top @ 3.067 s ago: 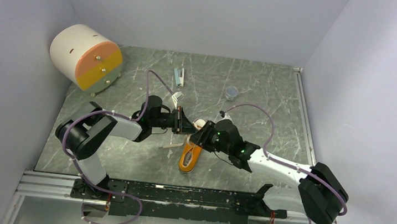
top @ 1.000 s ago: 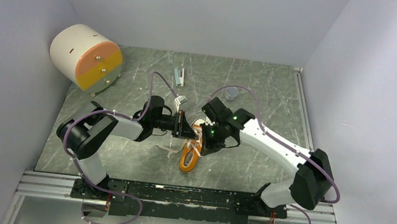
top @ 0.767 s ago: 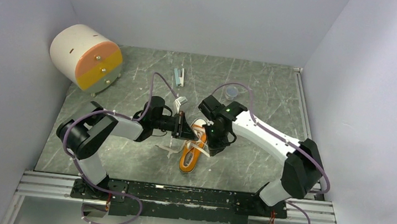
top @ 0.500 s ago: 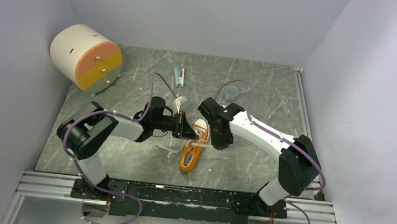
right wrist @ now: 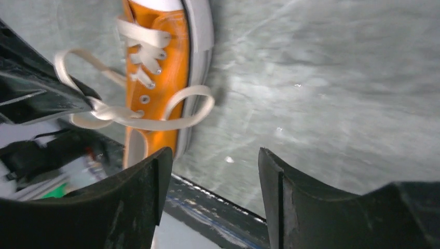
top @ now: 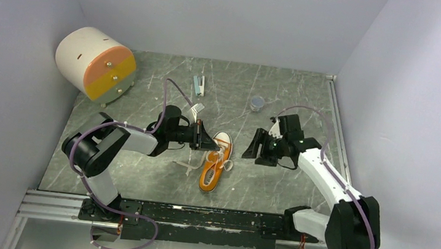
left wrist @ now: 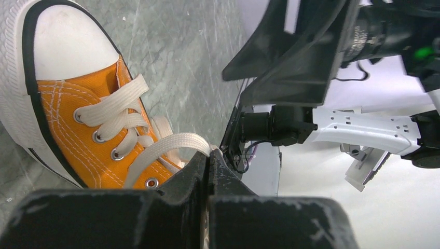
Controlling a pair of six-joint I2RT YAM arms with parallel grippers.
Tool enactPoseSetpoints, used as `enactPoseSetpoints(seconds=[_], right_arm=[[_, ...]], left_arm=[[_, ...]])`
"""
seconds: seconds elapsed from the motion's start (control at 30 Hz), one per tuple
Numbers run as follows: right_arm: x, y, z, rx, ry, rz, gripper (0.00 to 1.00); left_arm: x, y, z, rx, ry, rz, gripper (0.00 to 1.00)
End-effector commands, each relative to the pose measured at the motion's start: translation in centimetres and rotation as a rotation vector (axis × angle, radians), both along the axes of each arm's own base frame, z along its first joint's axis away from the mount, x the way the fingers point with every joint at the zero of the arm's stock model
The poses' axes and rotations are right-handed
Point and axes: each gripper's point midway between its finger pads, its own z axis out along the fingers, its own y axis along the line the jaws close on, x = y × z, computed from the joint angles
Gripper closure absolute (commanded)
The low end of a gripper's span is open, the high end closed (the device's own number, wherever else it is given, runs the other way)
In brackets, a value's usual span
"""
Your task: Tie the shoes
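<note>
left gripper (left wrist: 209,157) clamped tight on a white lace (left wrist: 166,147) beside the shoe (top: 212,172) | right gripper (top: 257,148) jaws wide apart, holding nothing, well off to the side

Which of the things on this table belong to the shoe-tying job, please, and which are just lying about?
Part of the job:
- orange sneaker
- white laces
- left tool, shut on the white laces
- right tool, open, apart from the sneaker on its right

Lying about:
- white and orange drum
- small blue and white item
- small round grey cap
</note>
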Motion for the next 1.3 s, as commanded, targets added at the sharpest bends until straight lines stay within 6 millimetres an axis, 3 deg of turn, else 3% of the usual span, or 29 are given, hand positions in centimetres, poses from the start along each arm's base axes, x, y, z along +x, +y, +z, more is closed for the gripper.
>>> enactPoseSetpoints(seconds=[0.0,0.1,0.2,0.37,0.57,0.7,0.9,1.07,1.13,1.27], right_arm=[[0.2,5.0,0.5,0.348,0.05,0.017,0.34],[1.4,5.2,-1.0,0.356,0.083,-0.08,0.35],[2.8,5.3,-1.9,0.283,0.008,-0.014,0.4],[0.0,6.3,-5.2,0.263,0.136,0.083,0.55],[-2.5,7.1,-7.3,0.276,0.197,0.037,0.51],[-2.5,6.9,-8.7,0.271,0.266,-0.109,0.49],[-1.2,7.3,-9.1,0.307,0.308,-0.291,0.5],[-1.8,7.7,-10.3,0.27,0.368,-0.358,0.71],[-2.6,6.8,-10.9,0.244,0.396,-0.408,0.99],[-2.4,2.4,-10.0,0.07,0.283,-0.422,1.0]], left_arm=[[0.3,0.0,0.8,-0.022,-0.042,0.006,0.95],[0.3,0.1,0.7,-0.006,-0.048,0.003,0.95],[0.2,0.1,0.6,-0.009,-0.044,0.01,0.95],[0.2,0.1,0.8,-0.02,-0.041,0.017,0.95],[0.4,0.0,0.8,-0.019,-0.045,0.018,0.95],[0.3,0.0,1.0,-0.028,-0.042,0.018,0.95],[0.3,0.2,1.2,-0.026,-0.05,0.026,0.95],[0.1,0.3,1.1,-0.029,-0.048,0.036,0.95],[0.0,0.4,1.1,-0.029,-0.047,0.039,0.95],[-0.1,0.7,1.0,-0.012,-0.053,0.054,0.95]])
